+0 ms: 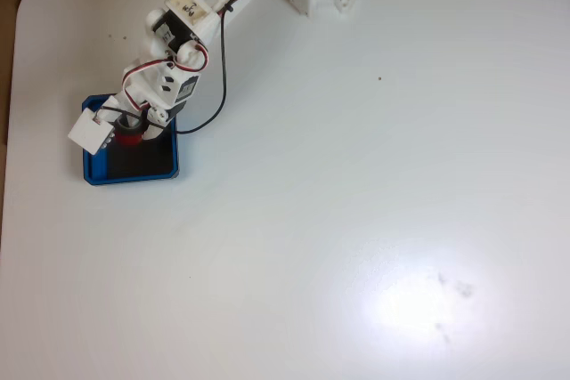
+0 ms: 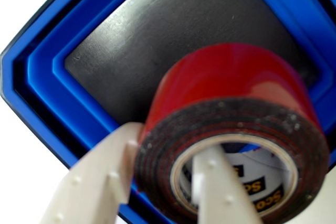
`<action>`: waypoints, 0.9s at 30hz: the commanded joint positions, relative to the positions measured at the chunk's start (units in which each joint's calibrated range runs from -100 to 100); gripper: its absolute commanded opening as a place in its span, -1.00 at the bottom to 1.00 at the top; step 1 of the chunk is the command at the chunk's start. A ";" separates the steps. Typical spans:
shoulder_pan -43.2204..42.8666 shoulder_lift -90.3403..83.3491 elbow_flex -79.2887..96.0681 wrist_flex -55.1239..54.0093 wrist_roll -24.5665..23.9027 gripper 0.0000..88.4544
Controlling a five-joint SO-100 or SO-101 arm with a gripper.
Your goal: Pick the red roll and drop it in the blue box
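On the white worktop (image 1: 356,202), the box (image 1: 134,171) has a bare black floor; above it, the end effector (image 2: 168,182) pinches the roll (image 2: 236,103).

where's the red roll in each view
Fixed view: the red roll sits far left, gripped over the top-left part of the blue box.
Wrist view: it fills the lower right, one finger through its core, another outside.
Shared landmark: the blue box under the roll.

Red roll (image 2: 231,124) tilted above blue box (image 2: 47,77).
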 commanded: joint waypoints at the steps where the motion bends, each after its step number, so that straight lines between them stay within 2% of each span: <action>1: 0.47 -0.47 -4.31 -0.43 0.14 -0.99; 19: 0.66 4.63 -5.48 -6.86 -0.03 -0.98; 27: 1.25 4.47 -5.21 -6.37 -0.03 -0.81</action>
